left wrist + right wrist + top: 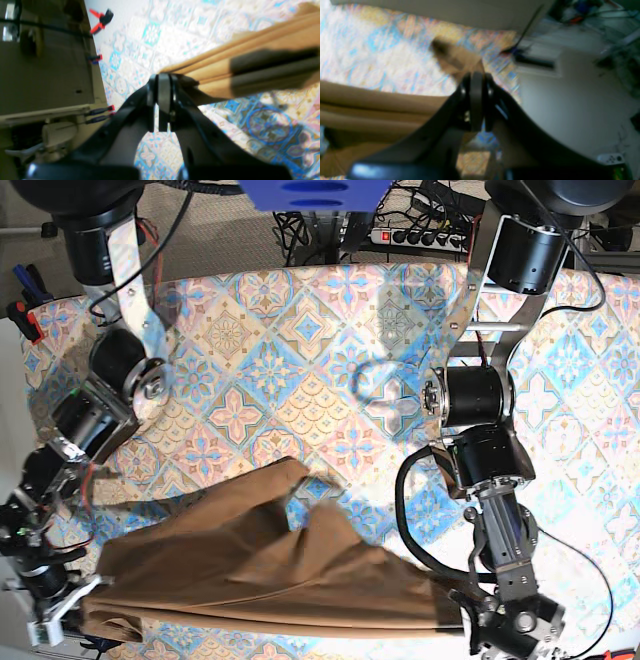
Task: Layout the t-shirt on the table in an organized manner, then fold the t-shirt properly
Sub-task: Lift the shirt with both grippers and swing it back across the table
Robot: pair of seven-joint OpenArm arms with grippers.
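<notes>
My left gripper (163,75) and right gripper (476,75) each pinch an edge of the soft, limp tan-brown cloth t-shirt (270,565), stretched along the lower frame over the pastel-tiled table (300,330). It seems light and sags, so corners are the best holds.

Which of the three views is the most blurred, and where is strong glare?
Right wrist: most blurred, the t-shirt and table smeared. Left wrist: glare washes the table's far tiles pale. Base: sharpest, evenly lit.
</notes>
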